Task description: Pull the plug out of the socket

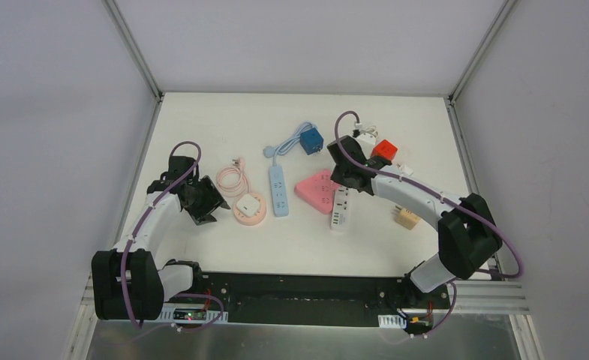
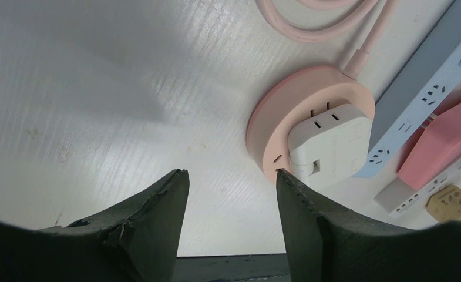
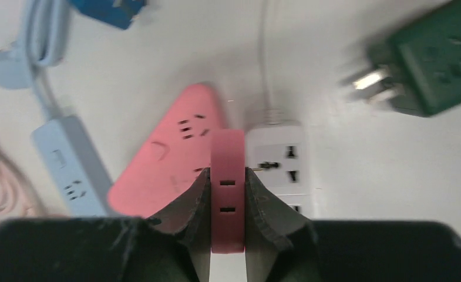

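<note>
Pale grey walls (image 1: 51, 112) close in a white desk (image 1: 216, 124). Metal posts (image 1: 132, 45) rise at its far corners and a metal rail (image 1: 494, 301) runs along the near edge. Seen close, the desk shows fine ribbing and faint scuffs.

At the left, the left arm (image 1: 152, 217) reaches in. The left jaws stand apart, holding nothing, low over bare desk and just beside a round socket (image 1: 249, 213). A white adapter (image 1: 247, 203) sits on that socket, and a pink cord (image 1: 231, 178) lies coiled behind it. Next comes a blue strip (image 1: 278, 190), its cable looping toward a blue cube (image 1: 311, 140) farther back.

Near the middle lies a triangular pink socket (image 1: 315, 187), with a white strip (image 1: 341, 210) just beside its right edge. The right arm (image 1: 419, 199) bends over these. The right jaws are clamped on the plug (image 3: 227, 194), a pink block with two slots. They grip it by its flat sides above the seam between the pink socket and the white strip; whether it is seated in either cannot be told. Farther right are a red cube (image 1: 384, 148), a blurred green adapter (image 3: 433, 64) with bare prongs, and a tan block (image 1: 407, 217).
</note>
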`<state>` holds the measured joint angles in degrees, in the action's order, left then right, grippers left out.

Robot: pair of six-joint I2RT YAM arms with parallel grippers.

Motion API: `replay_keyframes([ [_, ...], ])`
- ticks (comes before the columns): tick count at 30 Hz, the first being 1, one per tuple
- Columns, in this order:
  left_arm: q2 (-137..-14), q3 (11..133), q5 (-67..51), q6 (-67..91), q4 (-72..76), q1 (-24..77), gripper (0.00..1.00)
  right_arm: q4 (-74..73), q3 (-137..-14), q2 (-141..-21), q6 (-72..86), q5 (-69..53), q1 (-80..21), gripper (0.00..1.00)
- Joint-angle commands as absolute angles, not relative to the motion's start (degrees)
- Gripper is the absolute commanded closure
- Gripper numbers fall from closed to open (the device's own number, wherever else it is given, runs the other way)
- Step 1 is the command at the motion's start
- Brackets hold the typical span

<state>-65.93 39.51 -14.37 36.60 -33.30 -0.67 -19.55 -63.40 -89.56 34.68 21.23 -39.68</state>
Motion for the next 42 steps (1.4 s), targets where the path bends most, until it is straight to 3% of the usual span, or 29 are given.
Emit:
replay_keyframes([
  [1,-65.34,41.22,-13.43,35.33,-34.24,-0.18,0.42,-31.92,-61.29,-84.28,37.65,33.14,-37.91,1.0],
  [8,-65.8,40.46,-14.37,36.13,-33.06,-0.22,0.41,-37.26,-53.1,-76.62,42.74,29.01,-37.46,0.97],
  [17,-66.64,40.19,-15.97,36.48,-32.1,-0.2,0.41,-35.55,-44.44,-71.54,47.58,25.1,-36.25,0.67],
  [20,-66.58,39.84,-16.21,36.46,-32.0,-0.18,0.41,-35.19,-43.08,-71.07,48.44,24.67,-35.88,0.65],
  [34,-65.75,39.91,-16.81,36.39,-32.0,-0.18,0.4,-36.57,-53.39,-67.23,44.12,23.75,-35.81,0.35],
  [42,-66.15,39.4,-19.71,36.39,-31.06,-0.22,0.4,-15.04,-55.52,-72.55,32.79,1.76,-40.1,0.3],
])
